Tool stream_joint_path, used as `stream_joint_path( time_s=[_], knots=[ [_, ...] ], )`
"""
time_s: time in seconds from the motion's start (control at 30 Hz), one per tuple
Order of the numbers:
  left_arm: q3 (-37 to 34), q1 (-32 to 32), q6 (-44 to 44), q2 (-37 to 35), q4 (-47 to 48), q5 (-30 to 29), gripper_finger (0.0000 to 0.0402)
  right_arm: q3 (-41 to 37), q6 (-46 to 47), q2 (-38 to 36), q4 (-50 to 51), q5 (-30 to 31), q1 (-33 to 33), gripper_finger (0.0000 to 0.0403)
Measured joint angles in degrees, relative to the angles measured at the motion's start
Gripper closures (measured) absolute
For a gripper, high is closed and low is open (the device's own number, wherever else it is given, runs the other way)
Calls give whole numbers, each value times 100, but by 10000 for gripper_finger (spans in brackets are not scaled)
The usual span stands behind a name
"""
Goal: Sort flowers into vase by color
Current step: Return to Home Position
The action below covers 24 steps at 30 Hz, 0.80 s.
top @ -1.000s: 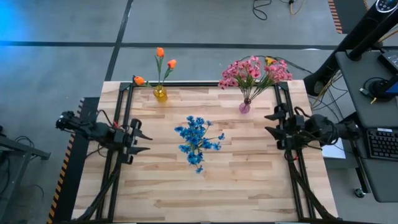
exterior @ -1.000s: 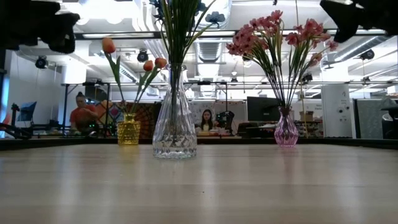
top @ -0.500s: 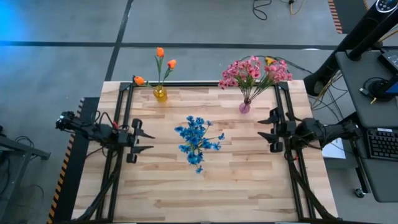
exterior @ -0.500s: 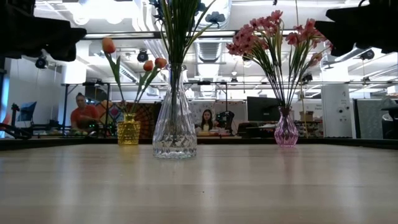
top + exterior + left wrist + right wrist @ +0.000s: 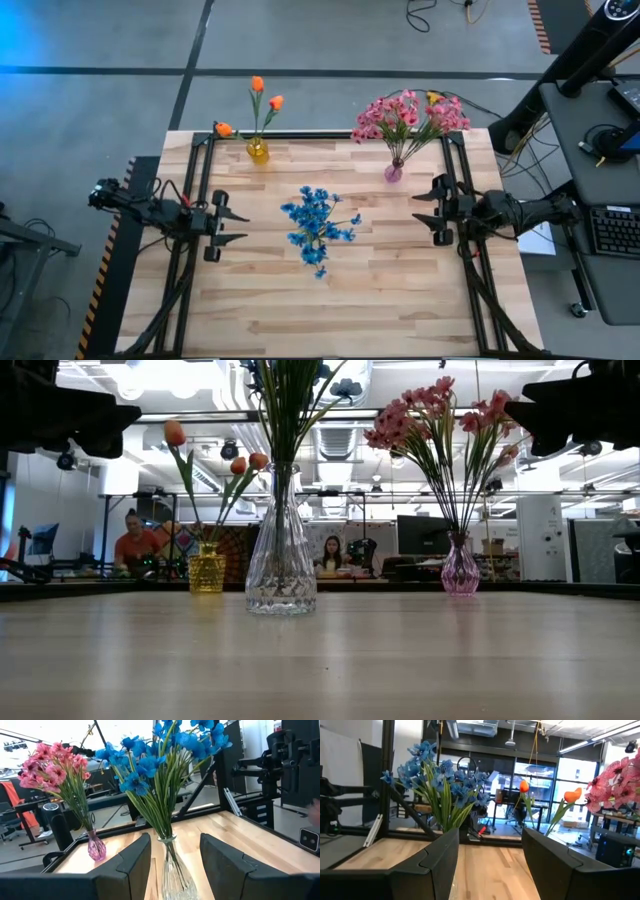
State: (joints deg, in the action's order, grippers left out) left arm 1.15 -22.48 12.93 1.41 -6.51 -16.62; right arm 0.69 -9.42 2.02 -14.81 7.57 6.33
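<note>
Surface: pale wooden plank tabletop [image 5: 400, 290] inside a black frame, grey floor around it. A desk with a keyboard [image 5: 610, 230] stands off the right side.

Three vases are on the table, all upright.
- Yellow glass vase [image 5: 258, 151], far edge, left of centre. Holds the orange tulip buds [image 5: 257, 84].
- Small pink glass vase [image 5: 393, 172], far edge, right of centre. Holds the pink blossom sprays [image 5: 405, 115].
- Tall clear cut-glass vase [image 5: 281, 560], mid-table, nearer than the other two. Holds the blue blossom clusters [image 5: 318, 228].

No stems lie loose on the wood.

Left gripper [image 5: 232, 222]: raised above the table's left side, well apart from the clear vase, fingers spread, nothing between them. Right gripper [image 5: 420, 208]: raised on the right side, near the pink vase but not touching it, fingers likewise spread and empty. Both point inward towards the blue flowers.

Room, from the low view: open workspace with ceiling lights, ducting and monitors. A seated person in a red top [image 5: 131, 545] shows behind the yellow vase, and a second person [image 5: 331, 552] farther back, beside the clear vase.
</note>
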Motion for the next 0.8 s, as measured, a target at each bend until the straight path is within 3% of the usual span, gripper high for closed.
stream_joint_path(
  time_s=[0.8],
  knots=[
    [9, 0, 0, 4, -4, 4, 248, -7, 44, 0, 0, 1, 0, 193]
  ],
)
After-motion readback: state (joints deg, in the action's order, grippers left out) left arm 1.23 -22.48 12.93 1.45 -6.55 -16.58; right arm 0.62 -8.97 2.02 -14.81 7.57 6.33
